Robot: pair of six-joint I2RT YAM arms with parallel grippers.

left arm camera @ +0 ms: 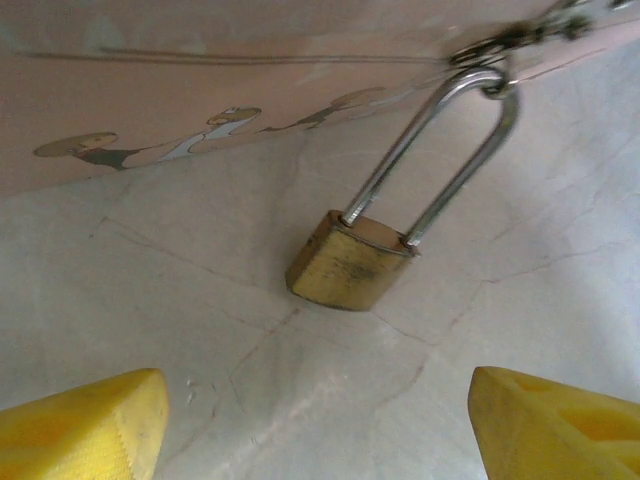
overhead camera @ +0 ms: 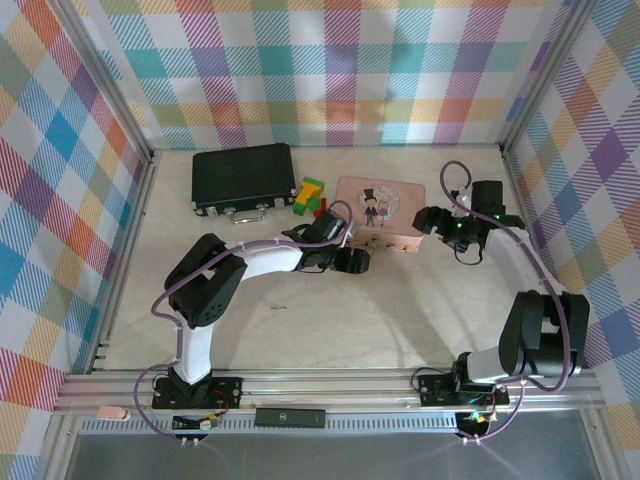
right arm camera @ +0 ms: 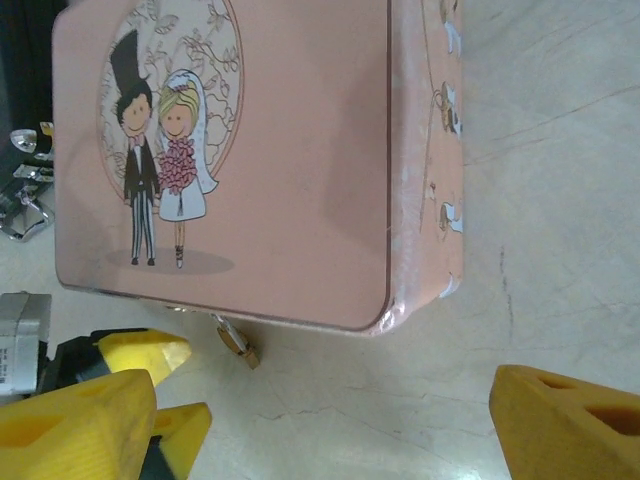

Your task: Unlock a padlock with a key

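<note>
Was a pale, veined tabletop [overhead camera: 400, 300] and bore a black latched case [overhead camera: 243, 176] at far left, coloured toy blocks [overhead camera: 312, 197] beside it, a pink tin box [overhead camera: 380, 205] right of them, and a brass padlock [left arm camera: 350, 265] hanging from the box's near side.

1. You are viewing the padlock [left arm camera: 350, 268]: the brass body is showing dull and scuffed, the shackle [left arm camera: 400, 150] gleaming as polished silver metal.
2. The pink tin box [right arm camera: 260, 150] is showing you smooth, satin painted metal.
3. The table [left arm camera: 180, 300] is presenting matt, marble-look, hairline-veined.
4. The left gripper [left arm camera: 318, 400] is wearing matt yellow plastic fingers [left arm camera: 90, 430], faintly ribbed.
5. The black case [overhead camera: 243, 176] is looking matt, its latches [right arm camera: 20, 190] glinting chrome.
</note>
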